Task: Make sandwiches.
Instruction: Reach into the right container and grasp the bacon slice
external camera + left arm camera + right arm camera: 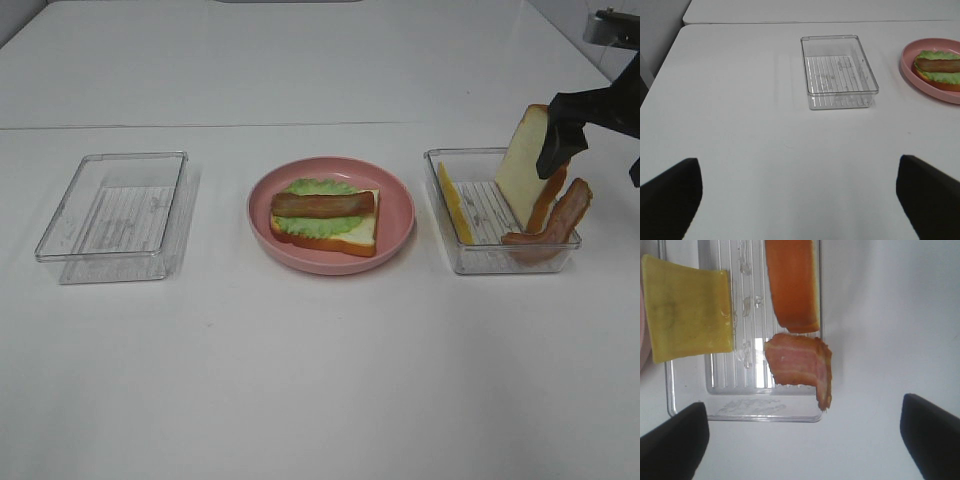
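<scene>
The sandwich is half built on the pink plate in the middle of the table: a bottom slice, lettuce and one bacon strip on top. What it lacks sits in the right tray. The cheese leans on the tray's left wall, the second bread slice stands on edge, and a spare bacon strip hangs over the right wall.

My right gripper hangs above that tray with its fingers spread wide and nothing between them. My left gripper is spread too, holding nothing, near the empty left tray.

I judge these toy pieces to be light. The bread looks stiff enough to stand alone, so I would pinch it across its faces near the top crust. The cheese looks thin and smooth, likely slippery, so its raised free edge is the place to grip it, with the fingers on either face
</scene>
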Tool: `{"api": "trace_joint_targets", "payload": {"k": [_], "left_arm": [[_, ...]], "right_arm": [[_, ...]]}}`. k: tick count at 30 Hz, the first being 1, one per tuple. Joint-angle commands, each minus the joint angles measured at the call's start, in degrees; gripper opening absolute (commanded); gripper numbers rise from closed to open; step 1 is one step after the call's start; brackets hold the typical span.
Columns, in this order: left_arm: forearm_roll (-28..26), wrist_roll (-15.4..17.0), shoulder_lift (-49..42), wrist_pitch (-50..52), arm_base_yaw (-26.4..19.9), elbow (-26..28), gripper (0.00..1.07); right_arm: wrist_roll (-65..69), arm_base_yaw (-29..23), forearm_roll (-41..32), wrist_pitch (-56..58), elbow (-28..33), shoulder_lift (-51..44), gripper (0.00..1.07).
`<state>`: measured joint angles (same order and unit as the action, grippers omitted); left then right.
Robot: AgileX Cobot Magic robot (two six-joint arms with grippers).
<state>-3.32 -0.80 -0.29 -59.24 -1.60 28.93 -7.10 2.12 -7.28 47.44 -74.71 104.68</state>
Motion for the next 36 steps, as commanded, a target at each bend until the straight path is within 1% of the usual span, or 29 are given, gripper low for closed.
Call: {"api": "trace_joint_targets", "payload": {"k": [1,6,12,15,17,18,20,21,22,23,24,25,26,28,36], "left_arm": [[0.1,0.3,-1.1,0.0,0.3,-0.3,0.98],[0.0,0.3,-1.1,0.0,0.3,-0.3,0.98],[0.0,0.3,-1.1,0.0,0.3,-0.3,0.98],[-0.1,0.3,-1.1,0.0,0.3,-0.3,0.98],[-0.1,0.3,-1.1,0.0,0.3,-0.3,0.98],[-0.1,0.3,-1.1,0.0,0.3,-0.3,0.98],[-0.1,0.3,-1.1,0.0,0.3,-0.3,0.98],[-0.1,0.3,-1.1,0.0,0.3,-0.3,0.98],[-0.1,0.3,-1.1,0.0,0.3,-0.3,0.98],[-0.1,0.3,-1.1,0.0,0.3,-0.3,0.98],[-0.1,0.3,-1.1,0.0,0.3,-0.3,0.98],[-0.1,0.3,-1.1,0.0,0.3,-0.3,0.98],[-0.1,0.3,-1.1,0.0,0.3,-0.3,0.98],[-0.1,0.3,-1.1,0.0,0.3,-0.3,0.98],[-0.1,0.3,-1.1,0.0,0.3,-0.3,0.98]], "right_arm": [[-1.0,0.2,0.4,-1.2,-0.4,2.1,0.98],[-1.0,0.5,1.0,-2.8,-1.0,4.6,0.98],[-1.2,1.7,-0.1,-3.5,-1.7,6.8,0.98],[-1.9,1.7,-0.1,-3.5,-1.7,7.3,0.95],[-2.6,1.7,-0.2,-3.8,-1.7,7.6,0.89],[-2.6,1.7,-0.2,-3.8,-1.7,7.6,0.89],[-2.6,1.7,-0.2,-4.2,-1.7,7.6,0.78],[-2.6,1.7,-0.2,-4.2,-1.7,7.6,0.78],[-2.6,1.7,-0.2,-4.3,-1.7,7.6,0.67],[-2.6,1.7,-0.2,-4.3,-1.7,7.6,0.63],[-2.6,1.7,-0.2,-4.3,-1.7,7.6,0.63],[-2.6,1.7,-0.1,-4.4,-1.7,7.6,0.54],[-2.6,1.7,0.1,-4.5,-1.7,7.6,0.51],[-2.6,1.7,0.1,-4.6,-1.7,7.6,0.49],[-2.5,1.6,0.1,-4.5,-1.7,7.6,0.49]]}}
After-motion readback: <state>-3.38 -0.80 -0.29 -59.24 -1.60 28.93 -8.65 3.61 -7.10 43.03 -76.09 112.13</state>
